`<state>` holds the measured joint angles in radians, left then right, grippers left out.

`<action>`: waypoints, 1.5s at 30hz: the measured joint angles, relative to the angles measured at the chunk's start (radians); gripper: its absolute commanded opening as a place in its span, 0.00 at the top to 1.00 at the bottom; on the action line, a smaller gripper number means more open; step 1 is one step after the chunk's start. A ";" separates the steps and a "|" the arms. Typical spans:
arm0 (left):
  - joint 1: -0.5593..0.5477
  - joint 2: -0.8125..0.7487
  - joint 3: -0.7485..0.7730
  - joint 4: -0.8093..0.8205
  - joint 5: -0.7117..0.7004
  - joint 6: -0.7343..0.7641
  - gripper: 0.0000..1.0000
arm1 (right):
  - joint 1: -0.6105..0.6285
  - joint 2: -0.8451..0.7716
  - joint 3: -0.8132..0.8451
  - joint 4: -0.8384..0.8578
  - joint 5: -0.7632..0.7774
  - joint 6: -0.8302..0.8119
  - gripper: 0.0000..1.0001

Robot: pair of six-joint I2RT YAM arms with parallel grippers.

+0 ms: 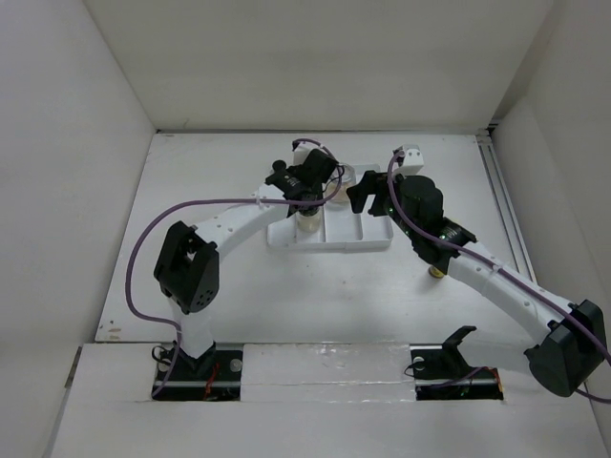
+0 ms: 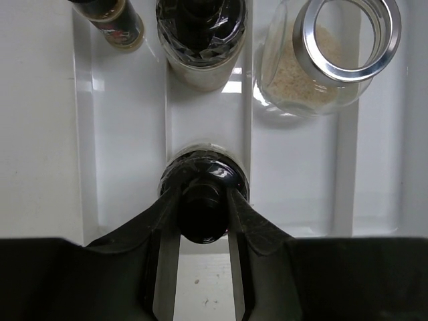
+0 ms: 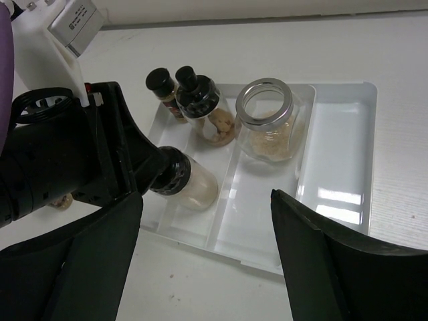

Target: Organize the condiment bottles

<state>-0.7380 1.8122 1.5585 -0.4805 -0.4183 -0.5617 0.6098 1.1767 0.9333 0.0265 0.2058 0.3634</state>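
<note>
Black-capped jar (image 2: 203,172), gripped, partly hidden by left end effector (image 2: 202,200).

White tray (image 3: 338,160); black-capped jar (image 3: 195,187); silver-lidded clear jar (image 3: 269,130); black left tool (image 2: 202,198).

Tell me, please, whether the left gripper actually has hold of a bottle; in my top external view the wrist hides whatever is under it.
Observer: Yes. The left gripper is shut on the black cap of a pale-filled jar at the near end of the white tray.
Operator: Thank you. Is the right gripper carrying anything?
Observer: No. The right gripper is open, with nothing between its fingers.
Operator: What else is in the tray?
Observer: Three more: a slim dark-capped bottle, a round black-capped jar and a clear silver-rimmed jar.
</note>
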 measured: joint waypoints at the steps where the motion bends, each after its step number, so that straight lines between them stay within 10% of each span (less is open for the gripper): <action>1: 0.000 0.002 0.000 0.000 -0.005 0.000 0.79 | 0.000 0.000 0.000 0.000 0.000 0.000 0.17; 9: 0.005 0.010 0.002 0.019 -0.027 -0.006 0.50 | 0.000 0.000 0.000 0.000 0.000 0.000 0.16; 23: 0.035 -0.301 -0.135 -0.004 -0.078 -0.031 0.50 | 0.000 -0.011 -0.002 0.000 0.000 0.007 0.16; 31: 0.383 -0.675 -0.443 -0.034 -0.062 -0.057 0.50 | 0.000 -0.026 -0.002 0.000 -0.005 0.008 0.16; 45: 0.622 -0.652 -0.650 -0.033 -0.007 0.001 0.43 | 0.000 0.003 -0.002 0.002 -0.023 0.011 0.16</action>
<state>-0.1158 1.1599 0.9089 -0.5133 -0.4255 -0.5606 0.6098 1.1801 0.9318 0.0284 0.1829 0.3740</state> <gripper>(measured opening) 0.564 0.840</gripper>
